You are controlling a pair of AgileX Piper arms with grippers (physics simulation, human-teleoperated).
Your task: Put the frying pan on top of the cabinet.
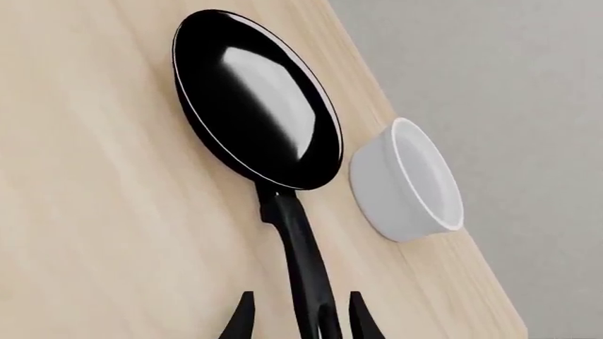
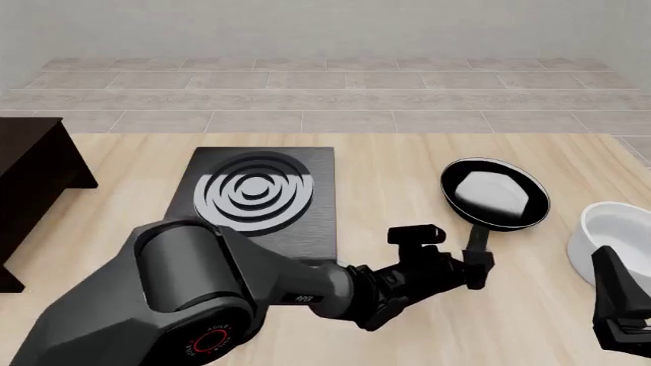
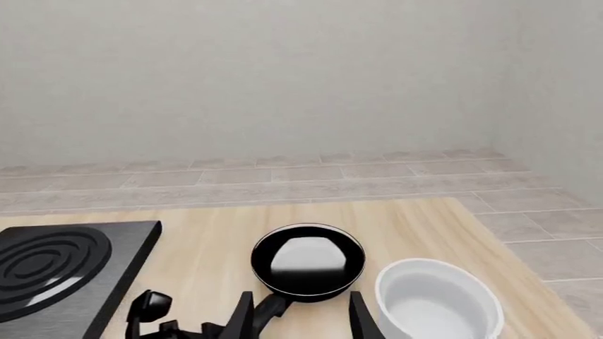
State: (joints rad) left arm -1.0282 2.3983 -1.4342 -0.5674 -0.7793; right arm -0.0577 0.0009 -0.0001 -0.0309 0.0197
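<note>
Pan [image 2: 495, 193] sits right of the stove [image 2: 256, 197], beside the bowl [image 2: 610, 236]. Left gripper [image 1: 299, 319] straddles its handle [image 1: 303, 261], jaws spread; squeeze squarely before lifting toward the cabinet [image 2: 30, 183]. Right gripper [image 3: 299, 314] hangs open.

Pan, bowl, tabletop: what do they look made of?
Pan: black, glossy, likely coated metal; bright pale reflection inside. Bowl: white, smooth, matte to satin, looks ceramic or plastic; thick even wall, no pattern. Tabletop: light wood look, visible grain streaks, low sheen. All simulator renders, so these are guesses from appearance only.
</note>
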